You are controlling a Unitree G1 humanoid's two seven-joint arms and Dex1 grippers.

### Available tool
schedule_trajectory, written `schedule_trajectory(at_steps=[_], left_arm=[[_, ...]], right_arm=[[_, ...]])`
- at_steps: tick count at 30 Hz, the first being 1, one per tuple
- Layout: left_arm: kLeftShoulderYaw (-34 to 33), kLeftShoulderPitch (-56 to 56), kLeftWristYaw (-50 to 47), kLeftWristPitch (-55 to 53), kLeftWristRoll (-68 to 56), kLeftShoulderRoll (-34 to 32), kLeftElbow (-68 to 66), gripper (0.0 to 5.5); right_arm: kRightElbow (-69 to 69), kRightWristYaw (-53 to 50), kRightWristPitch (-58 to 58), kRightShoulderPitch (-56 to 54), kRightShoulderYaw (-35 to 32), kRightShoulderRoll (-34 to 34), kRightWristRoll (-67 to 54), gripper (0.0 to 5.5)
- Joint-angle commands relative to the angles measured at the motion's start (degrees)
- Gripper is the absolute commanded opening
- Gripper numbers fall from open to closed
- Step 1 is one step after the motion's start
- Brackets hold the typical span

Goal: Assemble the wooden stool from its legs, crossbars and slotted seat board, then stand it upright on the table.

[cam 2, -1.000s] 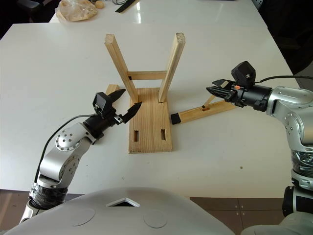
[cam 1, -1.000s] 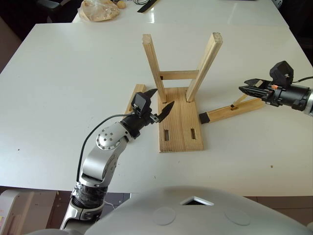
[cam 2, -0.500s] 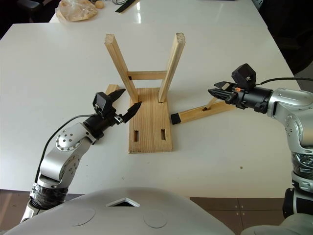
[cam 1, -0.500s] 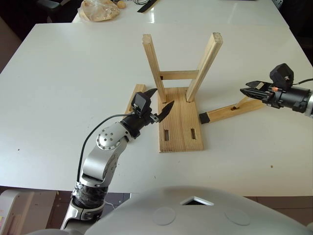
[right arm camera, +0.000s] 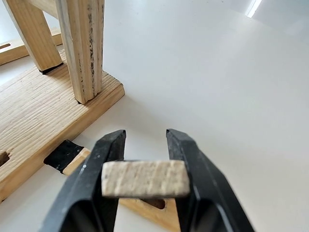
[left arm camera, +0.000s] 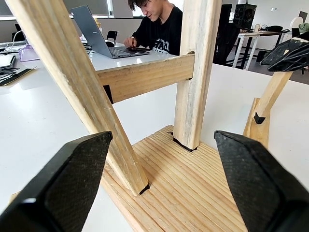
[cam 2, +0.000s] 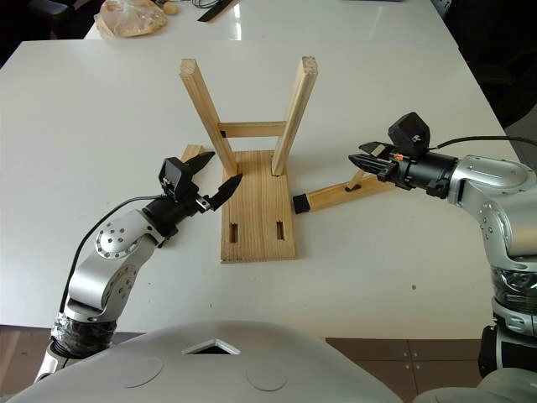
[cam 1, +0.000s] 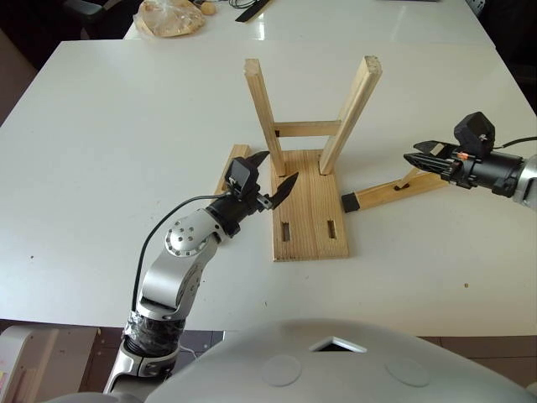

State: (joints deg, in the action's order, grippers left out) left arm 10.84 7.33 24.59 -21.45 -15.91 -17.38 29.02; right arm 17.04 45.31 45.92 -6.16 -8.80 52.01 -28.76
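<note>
Calls for a firm, square hold on the loose leg piece before any lift. Best taken by its short upright stub and kept level. Then straight down, end first, into one of the two empty slots at the near end of the seat board, without nudging the pair already standing. By the look of it, roughly half built.

Toward the desk's left edge, shows another loose wooden piece lying flat near the board's left side. Finds the left gripper hanging just over it, spread wide and holding nothing.

At mid-desk, has the board lying flat, with two legs and a crossbar rising from its far slots.

Toward the right edge, places the leg piece flat, its dark tip just beside the board's right side. Puts the right gripper about the stub, clamped on it.
</note>
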Motion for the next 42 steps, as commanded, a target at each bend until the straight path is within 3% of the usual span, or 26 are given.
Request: schedule_trajectory(at_steps=[1, 21, 32, 42], left_arm=[[0.04, 0.05, 0.49, -0.06, 0.40, -0.61, -0.33, 3.92], [0.75, 0.47, -0.24, -0.08, 2.08, -0.62, -1.37, 3.92], [1.23, -1.15, 0.55, -0.51, 2.09, -0.64, -2.13, 3.92], [1.60, -2.32, 2.00, -0.47, 1.87, -1.36, -2.87, 3.92]], right_arm=[[-3.40, -0.69, -1.30, 2.90, 1.35, 0.96, 3.81, 1.33], [-11.49, -0.55, -2.57, 1.96, 1.21, 2.48, 6.03, 1.33], [-17.63, 21.68, -14.84, -3.61, 3.08, 7.65, 3.13, 1.33], [-20.28, 24.05, -14.64, -12.57, 4.84, 8.87, 7.07, 1.33]])
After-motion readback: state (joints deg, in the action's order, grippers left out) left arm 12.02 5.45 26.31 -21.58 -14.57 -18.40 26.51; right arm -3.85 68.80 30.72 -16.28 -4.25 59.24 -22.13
